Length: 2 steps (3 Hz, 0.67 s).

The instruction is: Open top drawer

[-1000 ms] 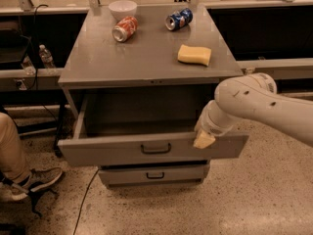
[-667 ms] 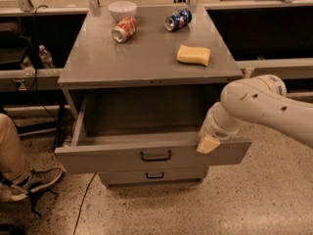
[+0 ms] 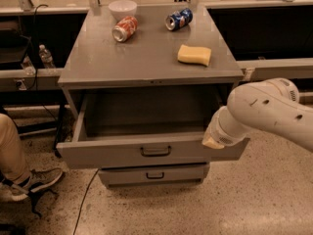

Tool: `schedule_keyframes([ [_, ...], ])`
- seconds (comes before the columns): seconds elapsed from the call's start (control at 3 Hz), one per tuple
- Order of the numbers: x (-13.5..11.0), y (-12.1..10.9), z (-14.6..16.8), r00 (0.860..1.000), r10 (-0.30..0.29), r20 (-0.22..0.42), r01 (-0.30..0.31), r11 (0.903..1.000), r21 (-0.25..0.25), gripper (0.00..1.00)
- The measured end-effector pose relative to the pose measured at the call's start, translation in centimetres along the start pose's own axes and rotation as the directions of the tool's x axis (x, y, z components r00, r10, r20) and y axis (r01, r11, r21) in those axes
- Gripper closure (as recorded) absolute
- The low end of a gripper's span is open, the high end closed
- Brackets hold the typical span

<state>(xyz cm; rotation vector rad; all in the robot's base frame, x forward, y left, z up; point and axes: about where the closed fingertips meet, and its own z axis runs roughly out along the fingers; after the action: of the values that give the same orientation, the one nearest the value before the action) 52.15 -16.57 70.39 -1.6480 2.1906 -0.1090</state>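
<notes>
The top drawer (image 3: 107, 155) of the grey metal cabinet (image 3: 146, 62) stands pulled far out, and its deep box shows bare inside. Its small black bar handle (image 3: 155, 151) sits at the middle of the wide front. My gripper (image 3: 213, 142) is at the end of the white arm (image 3: 264, 111), which comes in from the right. It rests against the right part of the drawer's front edge, and the arm hides that corner. A narrower grey drawer (image 3: 154, 175) below is shut.
On the cabinet top lie a white bowl (image 3: 122, 7), a red can (image 3: 124, 29), a blue can (image 3: 178, 19) and a yellow sponge (image 3: 194, 55). A person's leg and shoe (image 3: 29, 180) are at the left, with a cable (image 3: 85, 199) on the floor.
The top drawer has slid slightly back in. My gripper and arm have moved to the right along its front, and slightly up.
</notes>
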Motion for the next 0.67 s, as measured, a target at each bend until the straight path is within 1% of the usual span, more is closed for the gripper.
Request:
schedule_keyframes([
  [0.33,1.0,2.8,-2.1,0.998,0.063,0.012,-0.063,0.998,-0.003,1.0],
  [0.67,1.6,4.9,-4.5,0.994,0.108,0.028,-0.108,0.9941,0.011,0.86],
])
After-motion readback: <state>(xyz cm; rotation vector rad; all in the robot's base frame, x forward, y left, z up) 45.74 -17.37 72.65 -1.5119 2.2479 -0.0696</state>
